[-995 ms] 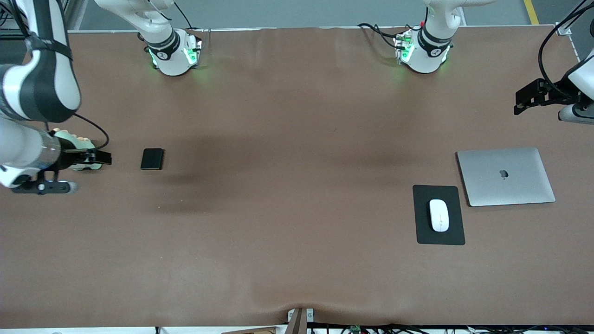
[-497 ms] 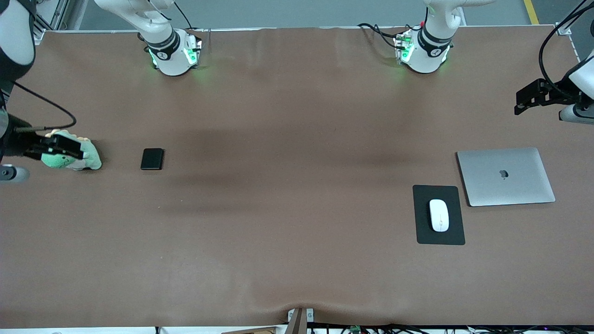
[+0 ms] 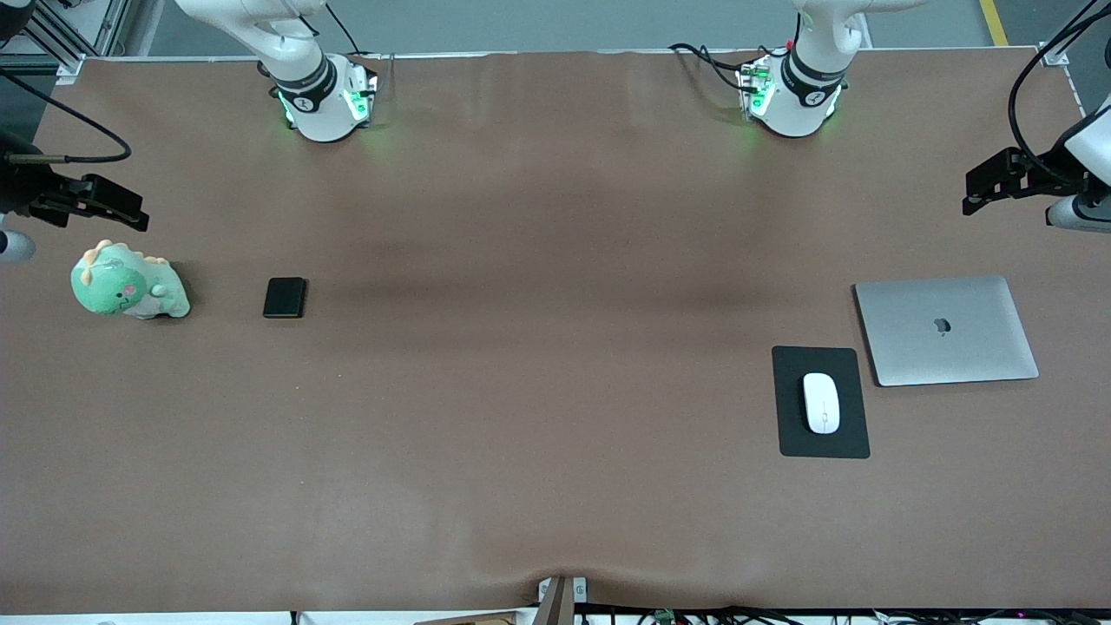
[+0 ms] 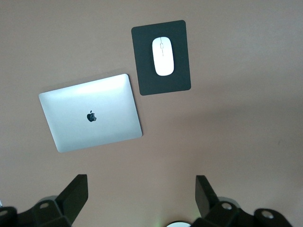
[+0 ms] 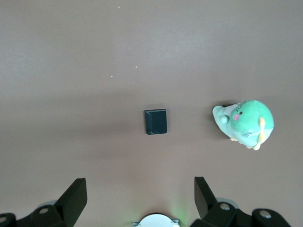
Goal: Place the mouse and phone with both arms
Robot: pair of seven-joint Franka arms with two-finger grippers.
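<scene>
Your right tool [image 3: 130,213] hangs in the air at the right arm's end of the table [image 3: 555,521], fingers [image 5: 75,196] spread wide with nothing between them. It sits up over the table edge just above the green plush toy [image 3: 128,289]. Your left tool [image 3: 976,193] hangs over the left arm's end of the table, farther from the front camera than the laptop [image 3: 946,330], and it too is wide open and empty, as the left wrist view shows.

The phone [image 3: 285,298] lies flat on the table, near the plush toy and toward the middle from it. It looks stiff, thin and light. Because it lies so low, there is little edge to catch, so take it across its short width, with the fingers coming straight down on the two long sides. The matte skin should give fair grip, though a shallow bite could let it tip out.

The mouse [image 3: 821,403] rests on the black mouse pad [image 3: 820,438], just beside the laptop and nearer the front camera than it. It looks light and hard but glossy and domed, so it will likely slip. Close on its long flanks near the middle, low down, not on the curved top.
</scene>
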